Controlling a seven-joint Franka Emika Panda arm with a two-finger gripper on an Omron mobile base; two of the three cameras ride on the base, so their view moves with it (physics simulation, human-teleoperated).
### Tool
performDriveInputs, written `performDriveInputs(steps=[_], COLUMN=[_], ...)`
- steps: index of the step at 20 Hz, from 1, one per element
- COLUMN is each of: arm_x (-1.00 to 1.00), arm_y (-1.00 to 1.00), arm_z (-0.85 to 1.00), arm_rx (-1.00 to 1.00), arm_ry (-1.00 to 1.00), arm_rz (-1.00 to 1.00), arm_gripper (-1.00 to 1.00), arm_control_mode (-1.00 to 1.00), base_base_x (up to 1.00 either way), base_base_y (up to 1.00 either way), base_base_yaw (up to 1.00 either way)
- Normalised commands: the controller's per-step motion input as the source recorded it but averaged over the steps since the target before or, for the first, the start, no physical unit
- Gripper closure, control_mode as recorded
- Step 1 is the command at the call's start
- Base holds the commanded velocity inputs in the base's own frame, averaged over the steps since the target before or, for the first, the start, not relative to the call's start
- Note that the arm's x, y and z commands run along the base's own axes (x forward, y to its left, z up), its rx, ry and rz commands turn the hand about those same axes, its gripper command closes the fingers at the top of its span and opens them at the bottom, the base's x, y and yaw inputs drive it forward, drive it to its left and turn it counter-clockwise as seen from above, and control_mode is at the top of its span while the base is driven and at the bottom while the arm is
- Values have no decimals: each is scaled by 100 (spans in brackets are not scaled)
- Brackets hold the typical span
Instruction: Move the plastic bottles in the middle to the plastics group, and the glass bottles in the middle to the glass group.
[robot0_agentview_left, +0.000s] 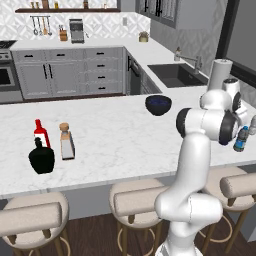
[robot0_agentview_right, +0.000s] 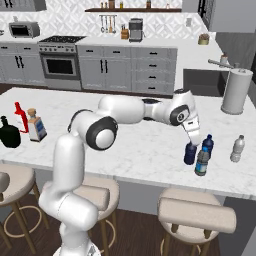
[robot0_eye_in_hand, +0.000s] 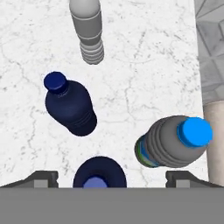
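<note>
Four bottles together near counter edge

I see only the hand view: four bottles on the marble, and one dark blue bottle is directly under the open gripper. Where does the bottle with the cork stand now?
Observer: The cork-stoppered bottle stands at the other end of the counter, right beside the red bottle and the black bottle.
Operator: Is any bottle in the middle of the counter?
Observer: None that I see. A dark blue bowl sits there, toward the sink side.
Operator: Does the bottle under the gripper stand?
Observer: Yes. In the right base view the dark blue bottle stands upright, with the gripper just above it.
</note>
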Motion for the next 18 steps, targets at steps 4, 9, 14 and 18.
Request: performDriveInputs(steps=[4, 9, 14, 18], arm_x=[-46, -48, -47, -54], arm_y=[2, 37, 61, 69], arm_z=[26, 3, 6, 41], arm_rx=[1, 0, 0, -1], arm_ry=[-1, -5, -3, -2], arm_rz=[1, 10, 13, 7], arm_gripper=[-100, -100, -100, -100], arm_control_mode=[-100, -100, -100, -100], base_base_x=[0, 0, 0, 0], base_base_y=[0, 0, 0, 0], base_base_yaw=[0, 0, 0, 0])
